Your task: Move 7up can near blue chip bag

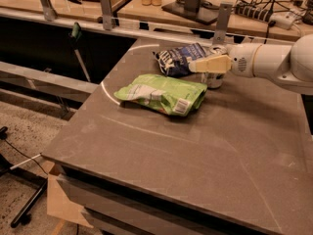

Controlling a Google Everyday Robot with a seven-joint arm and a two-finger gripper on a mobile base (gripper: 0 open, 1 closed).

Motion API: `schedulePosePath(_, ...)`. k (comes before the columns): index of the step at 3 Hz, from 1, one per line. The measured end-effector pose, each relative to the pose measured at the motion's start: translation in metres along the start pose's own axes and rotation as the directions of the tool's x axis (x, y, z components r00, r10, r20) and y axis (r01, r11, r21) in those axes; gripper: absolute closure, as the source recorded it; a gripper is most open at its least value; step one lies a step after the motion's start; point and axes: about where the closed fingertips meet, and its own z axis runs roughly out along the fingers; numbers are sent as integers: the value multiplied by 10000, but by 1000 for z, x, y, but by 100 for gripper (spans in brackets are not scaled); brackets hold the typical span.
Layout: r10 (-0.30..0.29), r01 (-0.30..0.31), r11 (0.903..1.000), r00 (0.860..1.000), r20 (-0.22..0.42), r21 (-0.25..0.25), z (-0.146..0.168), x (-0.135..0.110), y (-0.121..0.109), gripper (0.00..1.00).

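The 7up can [213, 80] stands upright on the grey table [195, 151], just right of the blue chip bag [178, 58], close to touching the bag's right end. My gripper [211, 64], cream-coloured, reaches in from the right on a white arm [274, 62] and is open around the can's upper part, hiding its top. The blue chip bag lies crinkled at the table's back middle.
A larger light-green bag with a barcode [164, 93] lies in front of the blue bag, left of the can. A metal rail with posts [220, 21] runs behind the table. The table's left edge drops to the floor.
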Motion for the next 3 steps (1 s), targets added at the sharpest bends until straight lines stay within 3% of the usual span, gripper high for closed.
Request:
schedulePosePath(1, -219, 247, 9982, 9984, -530, 538, -21, 11, -15, 0)
schedulePosePath(2, 35, 221, 9895, 9843, -1765, 1425, -74, 40, -43, 0)
schedulePosePath(3, 606, -86, 9747, 9720, -2271, 2231, -110, 62, -72, 0)
